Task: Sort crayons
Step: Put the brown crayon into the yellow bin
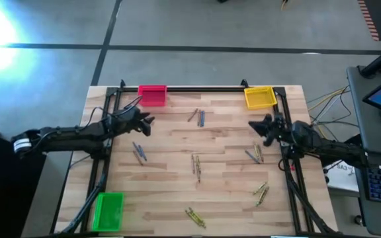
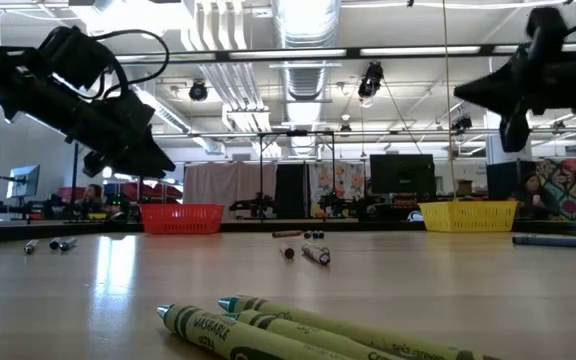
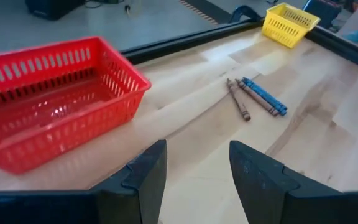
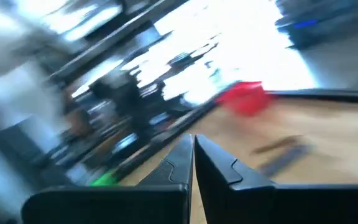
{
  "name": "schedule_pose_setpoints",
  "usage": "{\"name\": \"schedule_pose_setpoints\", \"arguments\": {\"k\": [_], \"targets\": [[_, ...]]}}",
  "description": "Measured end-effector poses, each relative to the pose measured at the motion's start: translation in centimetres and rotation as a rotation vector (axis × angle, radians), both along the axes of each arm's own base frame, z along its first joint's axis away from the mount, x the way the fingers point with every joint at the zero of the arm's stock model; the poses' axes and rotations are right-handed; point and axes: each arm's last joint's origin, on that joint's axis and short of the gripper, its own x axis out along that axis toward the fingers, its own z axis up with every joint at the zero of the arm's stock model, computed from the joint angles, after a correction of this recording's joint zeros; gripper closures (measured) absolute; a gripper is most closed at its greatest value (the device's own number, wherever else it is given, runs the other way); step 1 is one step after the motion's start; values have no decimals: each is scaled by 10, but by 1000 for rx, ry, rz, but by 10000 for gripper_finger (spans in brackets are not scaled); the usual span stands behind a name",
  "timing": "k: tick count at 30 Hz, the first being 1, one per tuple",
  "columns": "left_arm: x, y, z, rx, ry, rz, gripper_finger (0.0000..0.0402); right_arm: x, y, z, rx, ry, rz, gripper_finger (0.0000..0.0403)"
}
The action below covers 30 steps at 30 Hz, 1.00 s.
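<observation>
Pale wood-strip table (image 1: 230, 198). Bins: red (image 1: 152, 95), yellow (image 1: 259, 97), green (image 1: 108, 210), lattice-walled. Crayons (image 1: 198, 118) seen in blue, brown, olive-yellow. Arms dark.

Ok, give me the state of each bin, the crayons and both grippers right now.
Red bin: empty.
Yellow bin: looks empty.
Green bin: looks empty.
Crayons: all loose on the table.
Left gripper: open, empty, near red bin.
Right gripper: shut, empty.
</observation>
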Motion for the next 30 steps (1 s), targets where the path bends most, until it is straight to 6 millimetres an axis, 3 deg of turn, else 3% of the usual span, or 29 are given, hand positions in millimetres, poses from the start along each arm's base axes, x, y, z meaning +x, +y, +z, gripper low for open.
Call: {"name": "schedule_pose_setpoints", "arguments": {"k": [4,11,16,19,24,27,30], "targets": [[5,-2,0,16,-35,-65,243,-1,-4,-8,62,72,-131,394],[16,-5,-3,53,-97,-115,243,10,-3,-13,138,188,-33,394],[30,-6,-7,75,-113,-174,243,28,-5,-15,198,374,42,394],[38,-4,-9,86,-78,-195,243,41,-7,-6,221,467,76,394],[53,1,-9,42,-69,-180,243,58,-12,4,266,773,76,394],[58,2,-8,34,-67,-180,243,66,-13,-1,256,957,102,394],[58,2,-6,38,-75,-180,244,79,-17,-7,203,1036,137,394]]}}
